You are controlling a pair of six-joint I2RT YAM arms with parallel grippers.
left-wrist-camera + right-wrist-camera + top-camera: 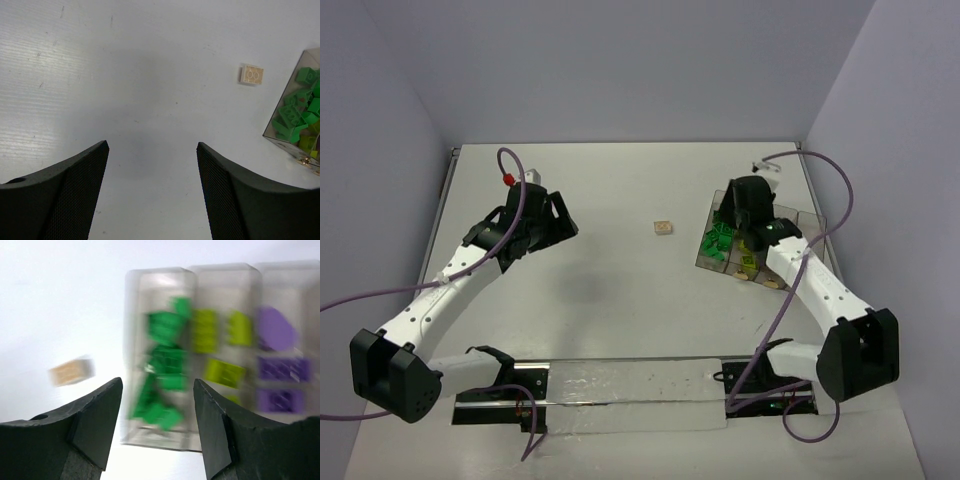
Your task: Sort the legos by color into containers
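Left of the containers [225,277], tan lego [252,74], untouched

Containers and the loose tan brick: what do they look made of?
Containers: probably hard transparent plastic with a smoky tint and glossy walls, since the bricks inside show through them. Tan brick: looks like moulded opaque plastic, smooth, with raised round studs on top. Its gloss is hard to judge.
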